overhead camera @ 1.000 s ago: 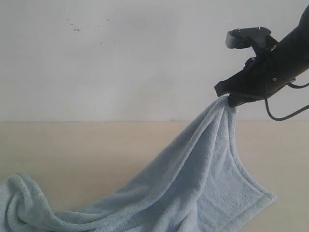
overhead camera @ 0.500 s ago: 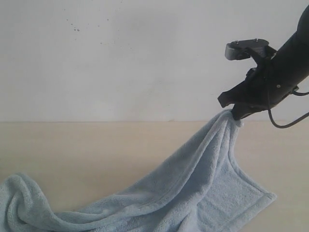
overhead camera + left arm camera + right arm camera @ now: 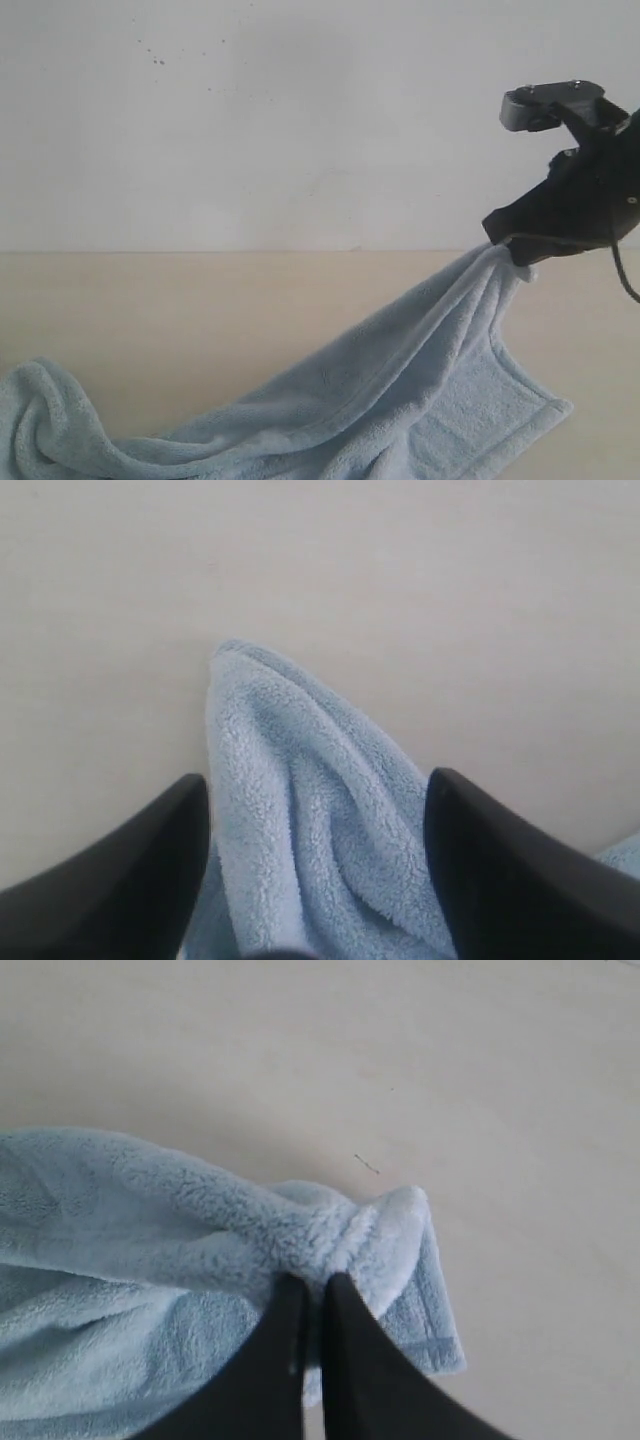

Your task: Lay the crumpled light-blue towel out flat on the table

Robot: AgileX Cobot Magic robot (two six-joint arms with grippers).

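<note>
The light-blue towel (image 3: pixel 400 390) runs as a sloping sheet from a bunched heap at the lower left up to my right gripper (image 3: pixel 514 250). That gripper is shut on a gathered corner well above the table (image 3: pixel 150 310). In the right wrist view the gripper (image 3: pixel 315 1282) pinches a fluffy fold of the towel (image 3: pixel 150 1220), and the hemmed border hangs beside it. My left gripper (image 3: pixel 318 780) is open, with its fingers wide apart on either side of a ridge of towel (image 3: pixel 300 880) lying on the table (image 3: pixel 450 600). The exterior view does not show it.
A white wall (image 3: pixel 250 120) rises behind the table's far edge. The towel's hemmed corner (image 3: pixel 545 408) rests on the table at the lower right. Bare tabletop lies behind and to the left of the sloping cloth.
My right gripper has moved right with the towel corner in it, so the cloth slopes more shallowly. The heap at lower left has stayed put.
</note>
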